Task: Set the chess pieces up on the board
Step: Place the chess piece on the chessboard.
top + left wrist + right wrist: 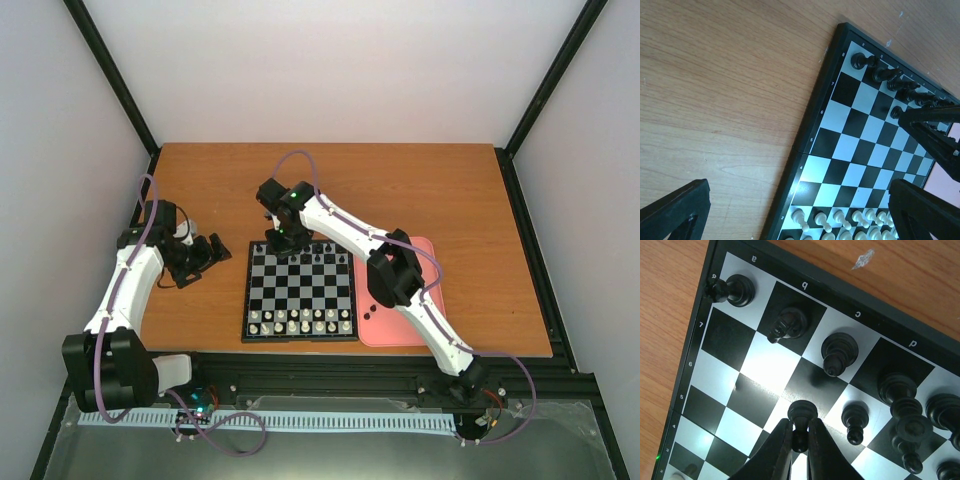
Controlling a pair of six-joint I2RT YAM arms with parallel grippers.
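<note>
Your right gripper (800, 435) has its jaws pinched narrow on a black pawn (801, 412). It is over the board (300, 290) near the 11 o'clock corner in the top view, about the c-file of the second row from the far edge. You cannot tell whether the pawn's foot touches the square.

At 12 o'clock of it, the black back-rank pieces (839, 352) stand along the edge. Another pawn (855, 422) stands just beside the held one at 3 o'clock. The two squares at its 9 o'clock are bare, so I judge at least two more pawns remain for you.

The white pieces (300, 320) fill the two rows at 6 o'clock.

Your left gripper (205, 257) hangs wide and empty at the board's 9 o'clock.

The pink tray (385, 330), at 3 o'clock, is mostly hidden under the arm.
</note>
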